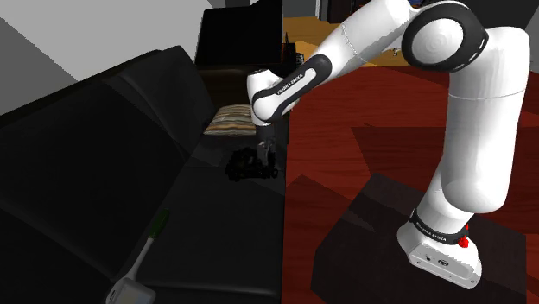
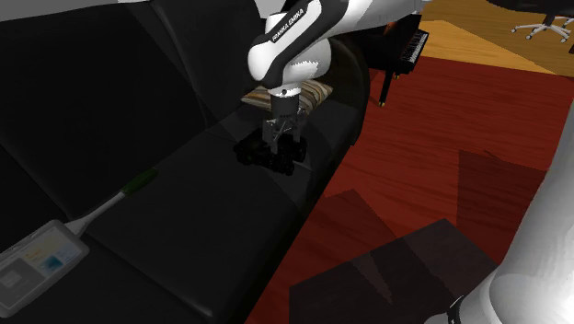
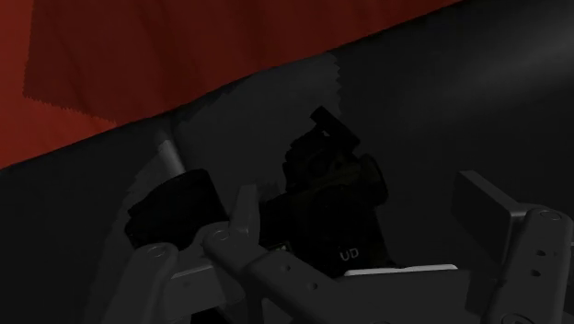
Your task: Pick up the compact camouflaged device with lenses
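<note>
The device (image 1: 245,165) is a small, very dark lump with lens barrels. It lies on the seat of a black sofa (image 1: 104,164), close to the seat's front edge. In the second exterior view the device (image 2: 260,153) sits right under the hand. My gripper (image 1: 269,155) points down at it and is open. In the wrist view the device (image 3: 331,179) stands between my fingers (image 3: 246,210), with a gap to the other finger, so neither clasps it. My gripper (image 2: 283,147) hangs low over the seat, its tips about level with the device.
A striped cushion (image 1: 229,119) lies on the seat just behind the device. A white flat tool with a green handle (image 2: 55,248) rests farther along the sofa. Red wooden floor (image 1: 363,129) borders the seat edge. A piano (image 2: 405,46) stands beyond the sofa's end.
</note>
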`<state>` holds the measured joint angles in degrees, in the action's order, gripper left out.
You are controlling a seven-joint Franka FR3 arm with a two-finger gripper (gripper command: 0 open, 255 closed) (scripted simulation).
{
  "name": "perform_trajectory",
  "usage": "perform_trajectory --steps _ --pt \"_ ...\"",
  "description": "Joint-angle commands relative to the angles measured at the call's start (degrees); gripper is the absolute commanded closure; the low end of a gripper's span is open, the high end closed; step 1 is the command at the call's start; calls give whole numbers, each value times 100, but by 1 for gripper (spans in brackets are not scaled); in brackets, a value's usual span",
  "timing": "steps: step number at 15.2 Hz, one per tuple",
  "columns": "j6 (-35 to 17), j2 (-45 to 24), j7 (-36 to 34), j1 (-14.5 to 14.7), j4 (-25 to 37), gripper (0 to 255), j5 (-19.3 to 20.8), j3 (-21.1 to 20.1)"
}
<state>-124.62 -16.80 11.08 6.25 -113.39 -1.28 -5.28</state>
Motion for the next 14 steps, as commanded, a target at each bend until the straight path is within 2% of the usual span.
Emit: perform_trajectory --steps 1,11,12,14 --pt "-78 -469 32 39 386 0 24 -24" --pt "-543 -858 33 56 309 0 53 -9" --pt "-547 -860 34 55 306 255 53 -9" --pt "-549 -861 36 54 305 255 53 -8"
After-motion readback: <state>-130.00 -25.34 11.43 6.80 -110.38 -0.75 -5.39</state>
